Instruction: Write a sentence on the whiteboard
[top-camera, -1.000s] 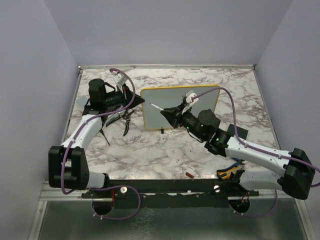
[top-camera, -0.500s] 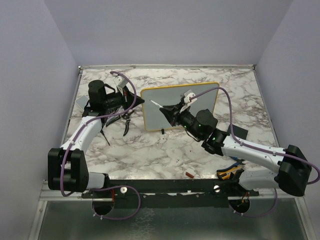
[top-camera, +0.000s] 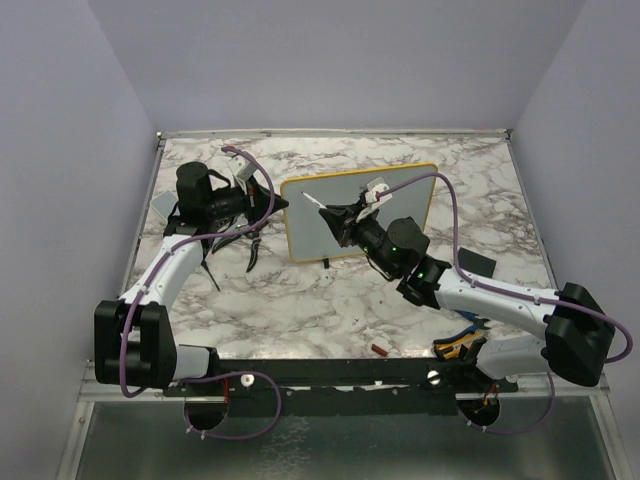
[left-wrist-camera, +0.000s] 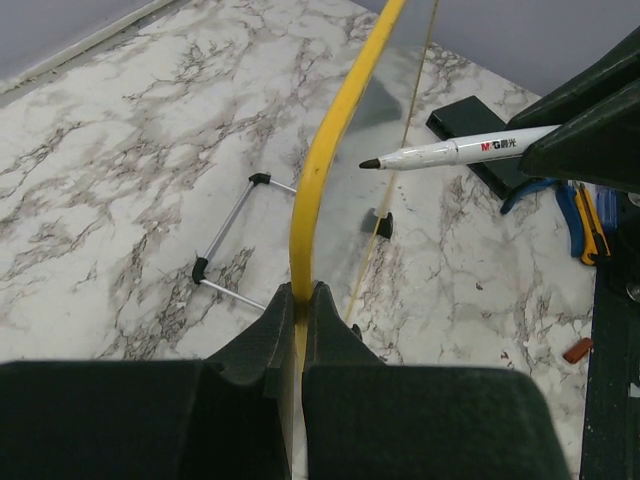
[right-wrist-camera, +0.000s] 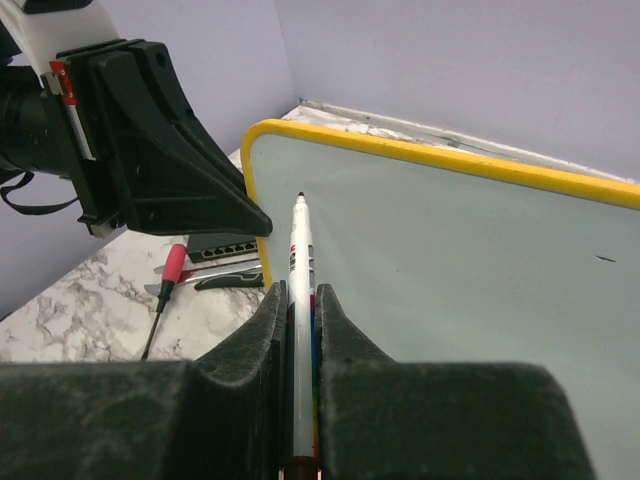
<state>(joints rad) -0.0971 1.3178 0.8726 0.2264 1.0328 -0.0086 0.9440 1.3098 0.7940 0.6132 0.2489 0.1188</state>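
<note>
The whiteboard (top-camera: 405, 200), pale with a yellow frame, stands propped on the marble table. My left gripper (top-camera: 281, 204) is shut on the frame of its left edge (left-wrist-camera: 330, 150), the jaws pinching the yellow rim (left-wrist-camera: 297, 292). My right gripper (top-camera: 345, 216) is shut on a white marker (right-wrist-camera: 299, 245), uncapped, dark tip pointing at the board's upper left corner. The tip hovers just off the board face (right-wrist-camera: 450, 250); I cannot tell if it touches. No sentence shows on the face, only a tiny dark mark (right-wrist-camera: 605, 258).
Pliers (top-camera: 250, 242), a red-handled screwdriver (right-wrist-camera: 166, 272) and a grey port box (right-wrist-camera: 215, 245) lie left of the board. A dark square slab (top-camera: 476, 263) lies right of it. Yellow and blue tools (top-camera: 460, 348) and a small red piece (top-camera: 380, 350) sit near the front edge.
My left gripper has shut on the board's left edge. The right arm has shifted the marker slightly toward the board's upper left corner.
</note>
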